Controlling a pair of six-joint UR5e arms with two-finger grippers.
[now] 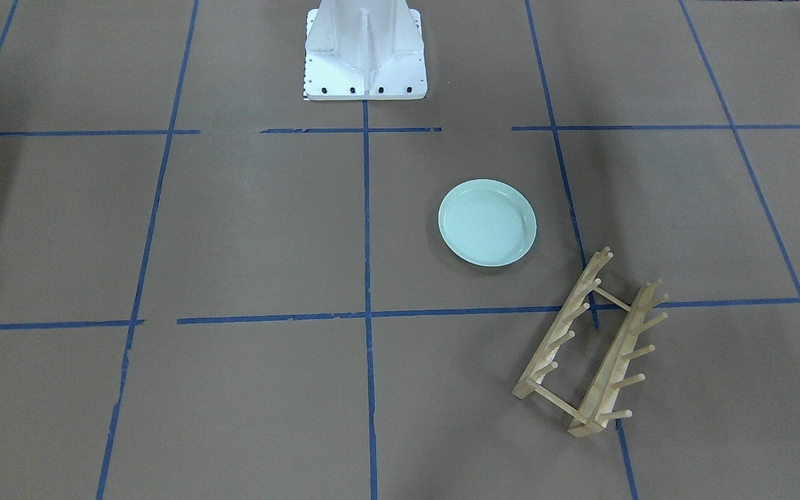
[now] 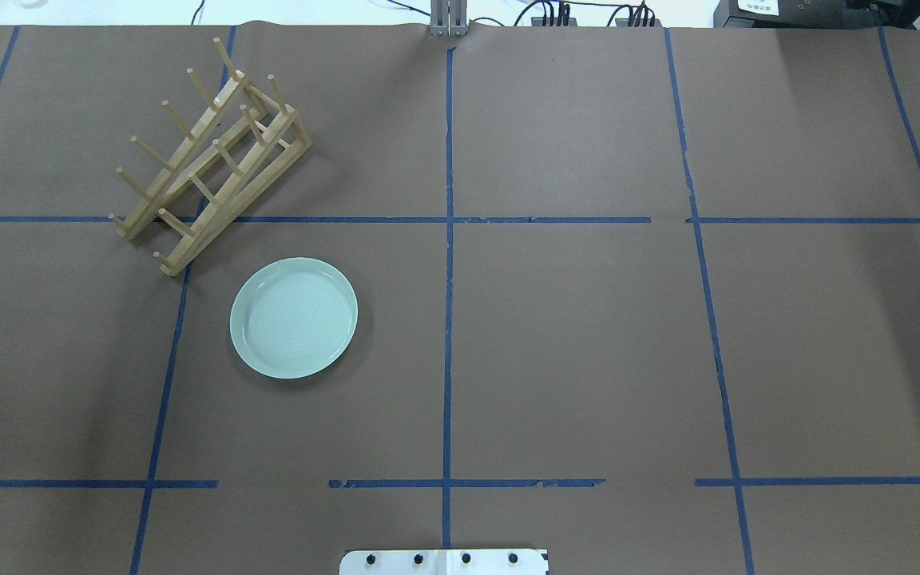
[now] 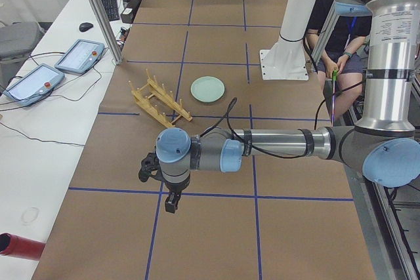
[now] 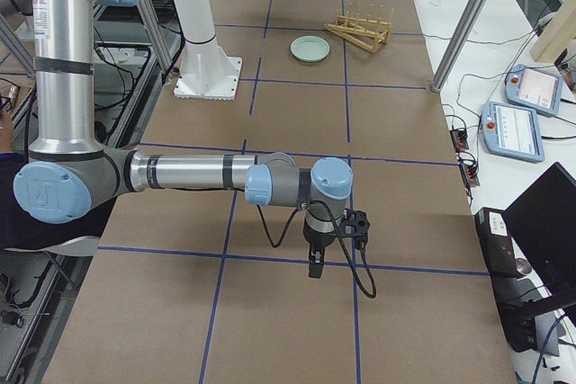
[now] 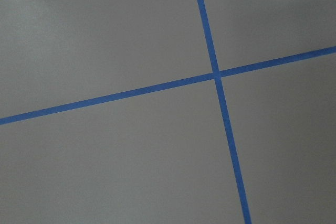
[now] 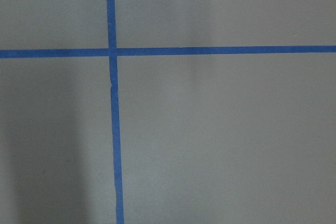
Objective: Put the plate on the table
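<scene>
The pale mint-green plate [image 1: 487, 222] lies flat and upright on the brown paper-covered table, beside the wooden peg rack [image 1: 591, 344]. It also shows in the overhead view [image 2: 294, 318] and in both side views [image 3: 207, 88] [image 4: 309, 49]. My left gripper [image 3: 172, 204] hangs over the table's left end, far from the plate. My right gripper [image 4: 314, 267] hangs over the table's right end, also far away. Both show only in the side views, and the left one is open, but I cannot tell if the right one is open or shut. Both wrist views show only paper and blue tape.
The rack [image 2: 208, 172] holds nothing and sits at an angle just beyond the plate. The robot's white base [image 1: 365, 48] stands at the table's middle edge. Tablets [image 3: 79, 54] and cables lie on the side bench. A metal post [image 4: 463, 29] stands at the table's edge.
</scene>
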